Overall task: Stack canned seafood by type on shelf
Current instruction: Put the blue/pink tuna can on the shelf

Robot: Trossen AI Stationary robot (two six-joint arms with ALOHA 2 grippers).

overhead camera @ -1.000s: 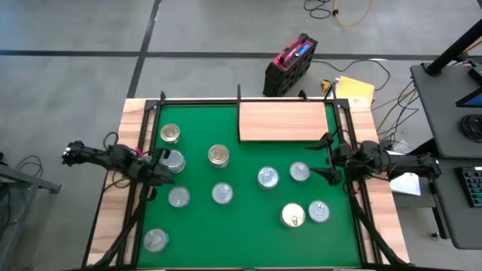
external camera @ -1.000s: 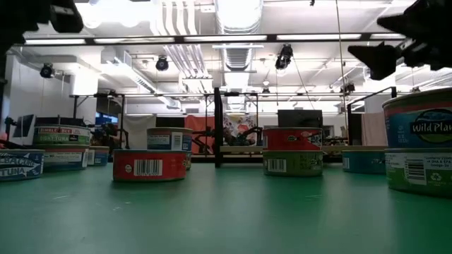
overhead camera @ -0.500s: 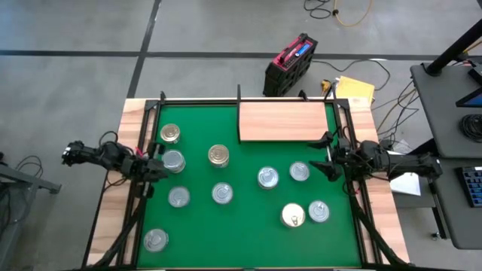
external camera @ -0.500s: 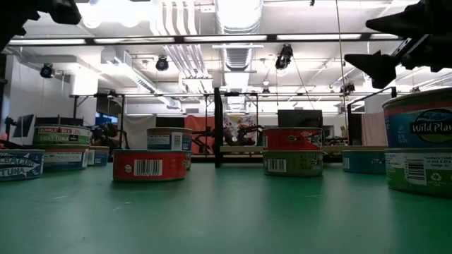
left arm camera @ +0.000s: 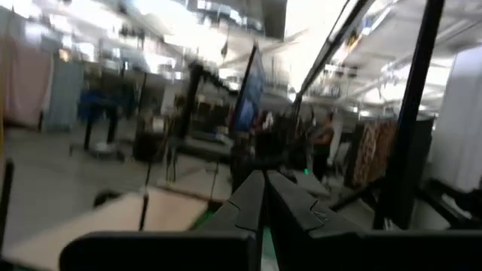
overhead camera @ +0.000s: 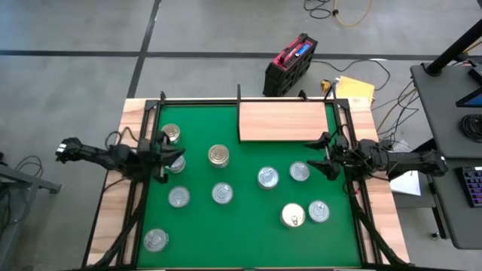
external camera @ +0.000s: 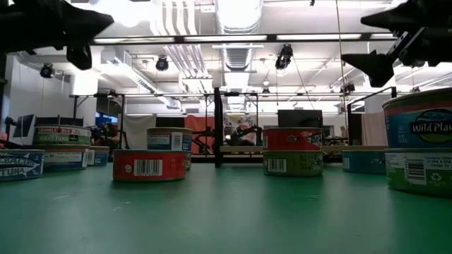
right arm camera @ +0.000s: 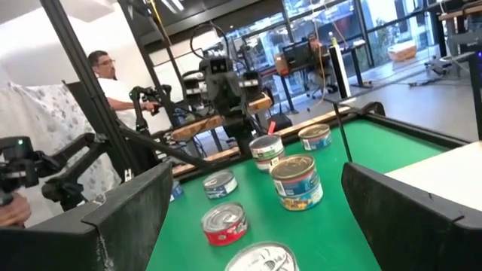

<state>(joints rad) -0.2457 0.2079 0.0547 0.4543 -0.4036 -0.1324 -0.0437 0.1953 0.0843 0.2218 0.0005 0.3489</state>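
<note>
Tins of seafood, short round metal cans with silvery or gold-toned lids, lie scattered over the large green mat (overhead camera: 248, 226), some stacked two high, none yet on the pale wooden shelf board (overhead camera: 285, 121) at the mat's far edge. We judge the sorting has barely begun, since the board is bare.

We hold our right gripper (overhead camera: 325, 155) above the mat's right edge, just beside the board's near corner, with its fingers spread wide and nothing between them; we read that as readiness for the silver-lidded can (overhead camera: 299, 172) lying nearest. Our left gripper (overhead camera: 160, 155) hangs over the mat's left side, near a silver-lidded tin (overhead camera: 175, 161) and a gold-lidded one (overhead camera: 170, 134), its fingers pressed together and empty, as it turns and reaches inward.

From table height we can read "Wild Pla" on a blue-sided can (external camera: 418, 127) stacked on a green one, part of "TUNA" on tins at the far left (external camera: 20, 166), and a barcode on a red can (external camera: 149, 165).
</note>
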